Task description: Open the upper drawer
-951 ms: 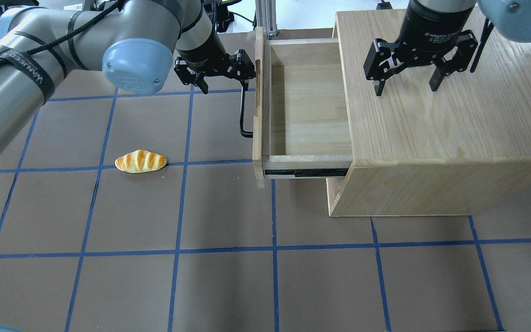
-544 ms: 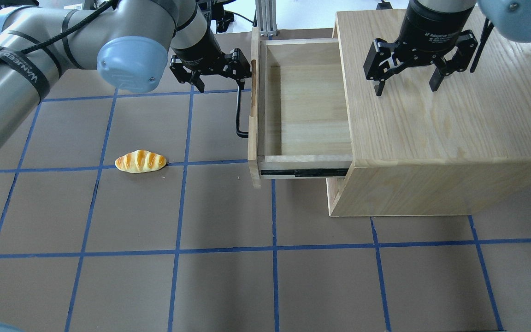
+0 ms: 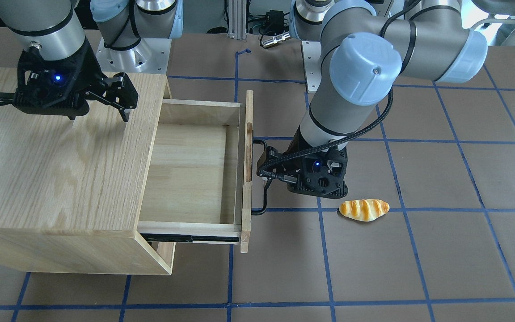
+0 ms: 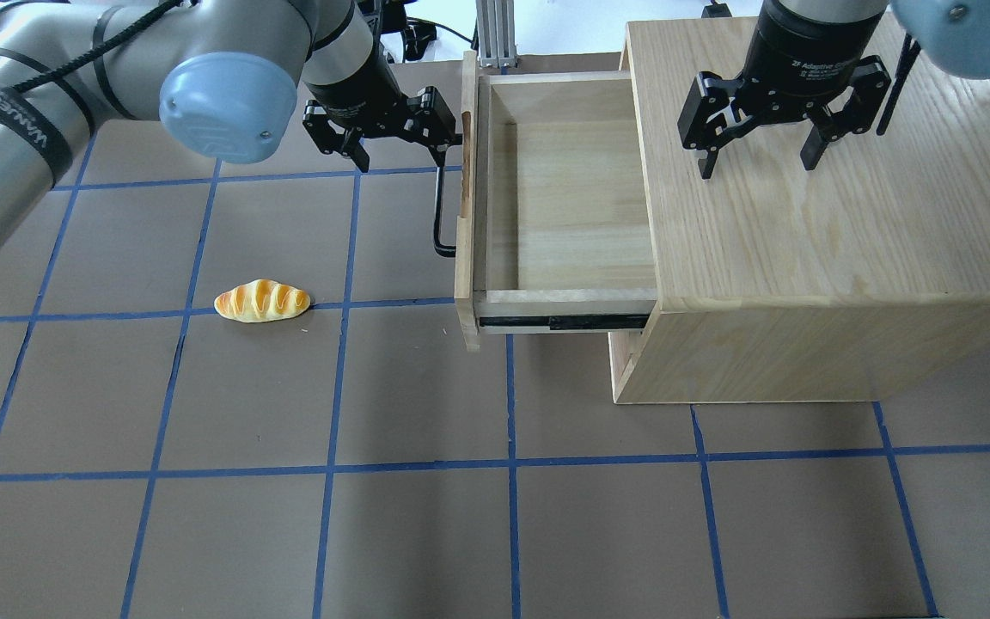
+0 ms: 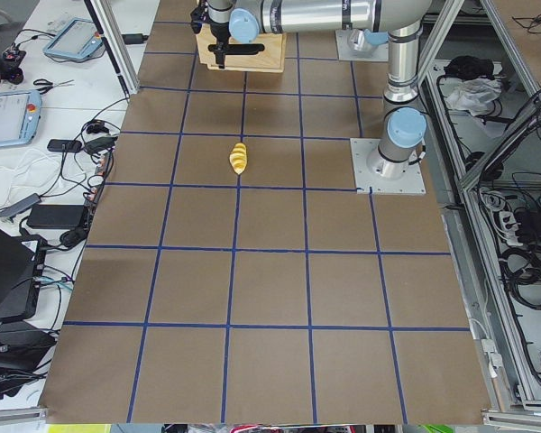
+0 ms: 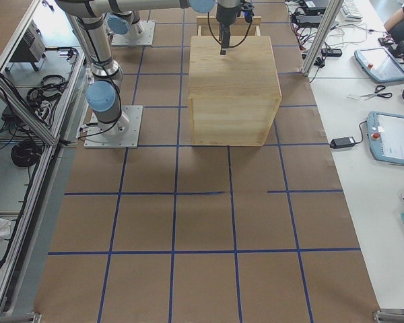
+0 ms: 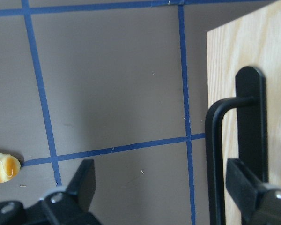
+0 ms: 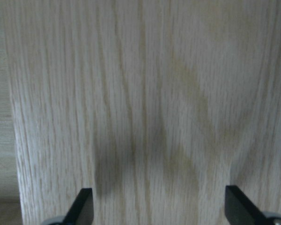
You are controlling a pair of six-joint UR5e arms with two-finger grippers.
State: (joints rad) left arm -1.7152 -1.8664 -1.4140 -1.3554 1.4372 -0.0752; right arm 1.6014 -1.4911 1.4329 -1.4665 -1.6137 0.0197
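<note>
The shallow light-oak upper drawer (image 4: 572, 198) stands well out of the large wood-grain cabinet (image 4: 847, 232), most of its floor bared. The left gripper (image 4: 400, 153) has its fingers (image 7: 248, 187) spread, one tucked behind the long black bar handle (image 4: 437, 211) (a hook, not a pinch). The right gripper (image 4: 759, 163), fingers spread too, hangs over the cabinet top; whether it touches, I cannot tell. With nothing clamped, a sideways drift could slip that finger off the bar. A pull past the end of the black slide rail (image 4: 559, 323) could drag the cabinet across the brown worktop (image 4: 203, 516).
</note>
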